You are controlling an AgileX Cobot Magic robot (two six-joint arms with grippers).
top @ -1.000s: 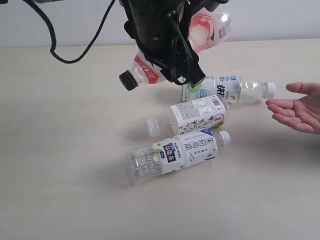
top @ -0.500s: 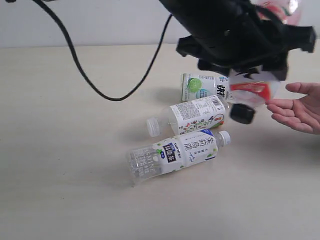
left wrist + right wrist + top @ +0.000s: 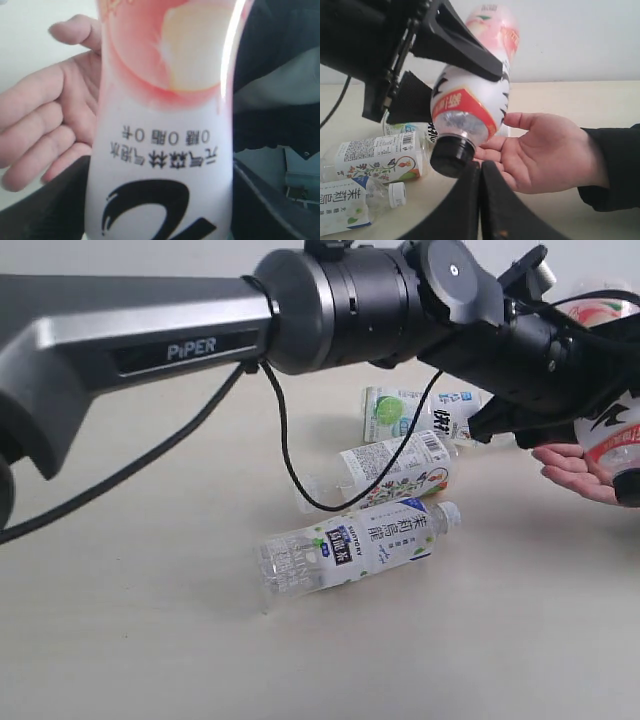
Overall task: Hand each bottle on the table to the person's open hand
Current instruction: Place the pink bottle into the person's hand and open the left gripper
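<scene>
My left claw (image 3: 442, 75) clamps the pink bottle (image 3: 470, 100) neck-down at the right, over the hand (image 3: 545, 150), ready to settle into the palm. Whether they touch, I cannot tell. My right claw (image 3: 480, 200) is pinched closed and empty. The exterior and right wrist views show three bottles (image 3: 350, 545) lying on the table (image 3: 120, 620).

Table (image 3: 140, 640): pale beige top, faint wood grain, fills the exterior view from 3 through 6 to 9 o'clock. Wall (image 3: 120, 255): plain, off-white, unmarked, a strip at 12 o'clock behind the far edge. Light: even, diffuse; shadows on the top soft.
</scene>
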